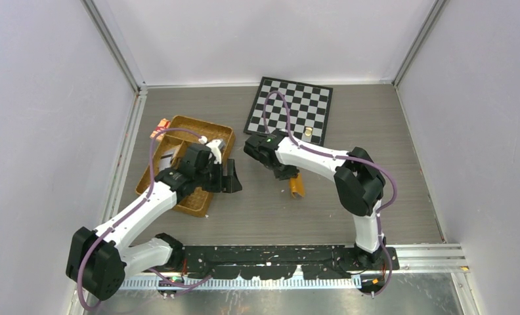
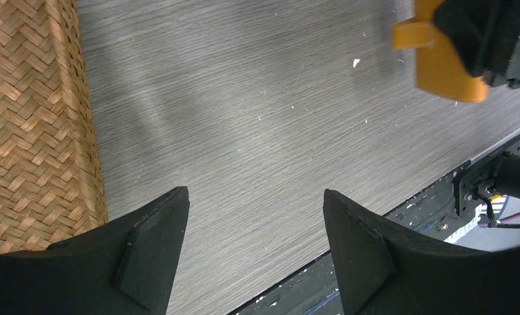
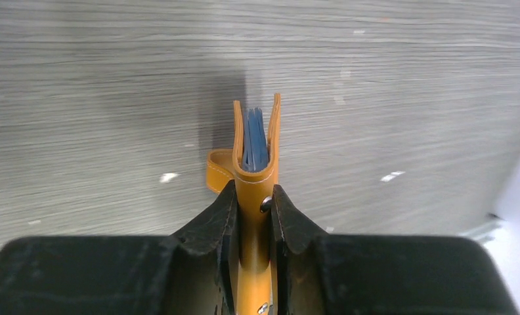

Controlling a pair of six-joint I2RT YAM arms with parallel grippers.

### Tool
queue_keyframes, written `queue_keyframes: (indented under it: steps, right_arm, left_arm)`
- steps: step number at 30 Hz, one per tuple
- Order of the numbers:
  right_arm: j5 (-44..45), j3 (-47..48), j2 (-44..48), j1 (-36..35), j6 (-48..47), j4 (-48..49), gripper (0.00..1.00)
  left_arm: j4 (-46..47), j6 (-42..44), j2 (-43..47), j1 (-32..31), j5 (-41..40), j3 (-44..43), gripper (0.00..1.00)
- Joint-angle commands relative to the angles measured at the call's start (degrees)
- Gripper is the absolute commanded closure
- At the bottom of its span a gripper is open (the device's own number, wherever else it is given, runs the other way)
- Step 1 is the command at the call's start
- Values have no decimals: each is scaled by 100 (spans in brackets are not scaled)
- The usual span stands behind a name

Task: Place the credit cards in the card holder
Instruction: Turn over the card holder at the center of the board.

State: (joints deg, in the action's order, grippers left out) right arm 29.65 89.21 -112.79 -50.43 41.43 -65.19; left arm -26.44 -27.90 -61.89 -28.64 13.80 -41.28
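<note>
My right gripper (image 1: pixel 285 172) is shut on the orange card holder (image 1: pixel 297 186) and holds it edge-on over the table's middle. In the right wrist view the holder (image 3: pixel 255 197) sits between the fingertips of my right gripper (image 3: pixel 254 200), its mouth facing away, with light blue card edges (image 3: pixel 255 141) inside and its strap hanging left. My left gripper (image 1: pixel 231 178) is open and empty beside the woven tray, left of the holder. In the left wrist view my left gripper (image 2: pixel 254 203) is wide open over bare table, and the holder (image 2: pixel 441 65) shows at top right. A silver-grey card (image 1: pixel 222 144) lies in the tray.
A brown woven divided tray (image 1: pixel 201 125) stands at the left, and its wall (image 2: pixel 80 118) shows in the left wrist view. A small red-and-tan packet (image 1: pixel 159 126) lies by its far left corner. A chessboard (image 1: pixel 290 105) with a small tan piece (image 1: pixel 308 132) lies at the back.
</note>
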Motion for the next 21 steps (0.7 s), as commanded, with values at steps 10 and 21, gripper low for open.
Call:
queue_keyframes:
  steps: [10,21]
  right_arm:
    - [1362,-338,-32,305,22,-1105,98]
    - [800,130,-1017,-49,152,-574,93]
  left_arm:
    - [-31,169,74,117,-115,44,23]
    - [-117,287,114,198,-125,41,22]
